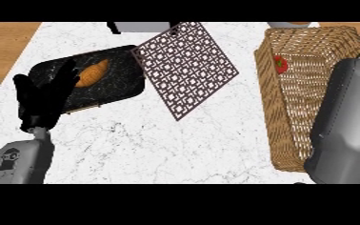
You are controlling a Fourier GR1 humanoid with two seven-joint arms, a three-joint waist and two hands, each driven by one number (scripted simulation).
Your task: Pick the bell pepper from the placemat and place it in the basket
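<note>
On the white marbled counter (175, 143), the largest thing seen is the wicker basket (299, 119), a long woven container set at the far right, well away from the fingers (67, 74) of the left hand (42, 102). Much of its right side is covered by the grey right forearm (337, 124); the right hand itself is not shown, so the state of its fingers cannot be told. Inside the basket, near its upper left wall, the bell pepper (280, 64) is found: small, red, with a darker green patch at one side, lying against the weave and held by nothing.

Next in size is the placemat (184, 66), a dark brown lattice turned like a diamond, laid flat to the right of the left fingers, between them and the basket. Nothing is seen on it.

A black marbled tray (116, 83) is placed just beside and partly under the left fingers, its right corner touching or overlapping the placemat's left edge. An orange-brown, elongated food item (93, 72) is held in it, just right of the fingertips.

The left hand is shown at the left edge, its fingers straight, spread apart and pointing up, closed on nothing.
</note>
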